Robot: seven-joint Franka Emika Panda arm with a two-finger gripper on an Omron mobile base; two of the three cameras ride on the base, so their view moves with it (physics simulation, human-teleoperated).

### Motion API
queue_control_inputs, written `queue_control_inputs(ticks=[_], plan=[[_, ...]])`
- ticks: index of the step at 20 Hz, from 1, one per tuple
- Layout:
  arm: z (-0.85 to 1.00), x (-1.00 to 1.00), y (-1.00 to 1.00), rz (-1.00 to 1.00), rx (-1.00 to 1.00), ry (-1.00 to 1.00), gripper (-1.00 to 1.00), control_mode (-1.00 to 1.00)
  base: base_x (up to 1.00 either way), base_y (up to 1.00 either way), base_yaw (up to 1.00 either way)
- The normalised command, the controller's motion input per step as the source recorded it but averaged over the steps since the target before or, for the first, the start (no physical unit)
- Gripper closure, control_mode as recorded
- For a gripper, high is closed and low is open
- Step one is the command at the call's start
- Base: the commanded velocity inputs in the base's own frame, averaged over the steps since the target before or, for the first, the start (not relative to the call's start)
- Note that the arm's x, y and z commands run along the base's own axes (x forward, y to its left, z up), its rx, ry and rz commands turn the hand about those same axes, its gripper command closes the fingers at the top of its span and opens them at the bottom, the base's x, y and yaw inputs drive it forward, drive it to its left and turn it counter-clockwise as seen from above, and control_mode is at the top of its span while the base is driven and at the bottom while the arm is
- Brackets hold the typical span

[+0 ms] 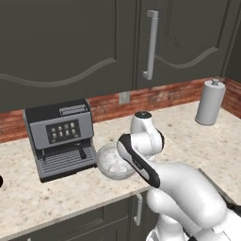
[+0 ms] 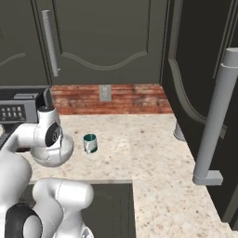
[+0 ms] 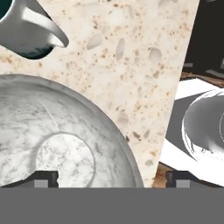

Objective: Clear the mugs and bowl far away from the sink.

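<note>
Claw (image 3: 112,178) spread wide and empty, we're hovering straight above the bowl (image 3: 52,140) beside the coffee machine (image 1: 60,136), its rim between our fingertips, the white mug (image 3: 30,28) standing just beyond.

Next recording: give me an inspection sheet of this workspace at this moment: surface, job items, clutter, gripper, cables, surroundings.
Surface: speckled beige counter, brick backsplash behind it.
Job's things: pale speckled bowl stands on the counter beside the coffee machine; white mug with teal lining stands upright on the counter, apart from the bowl.
Clutter: grey coffee machine; paper towel roll near the back wall.
Gripper: gripper open, right over the bowl, holding nothing.
Cables: nothing seen.
Surroundings: dark cabinets above; wall socket.
</note>
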Motion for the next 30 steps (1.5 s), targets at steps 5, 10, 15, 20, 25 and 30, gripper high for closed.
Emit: queue_control_inputs(ticks=[5,10,15,20,25,30], plan=[[0.60,-0.40,-0.17,0.02,0.00,-0.20,-1.00,-1.00,0.00,0.00,0.00],[0.60,-0.35,-0.15,0.04,0.00,-0.20,-1.00,-1.00,0.00,0.00,0.00],[0.45,-0.37,-0.17,0.03,0.05,-0.13,-1.00,-1.00,0.00,0.00,0.00],[0.41,-0.47,-0.17,0.02,0.05,-0.08,-1.00,-1.00,0.00,0.00,0.00],[0.71,-0.56,-0.19,0.01,0.09,-0.03,-1.00,-1.00,0.00,0.00,0.00],[0.73,-0.79,-0.32,0.00,0.13,0.00,-1.00,-1.00,0.00,0.00,0.00]])
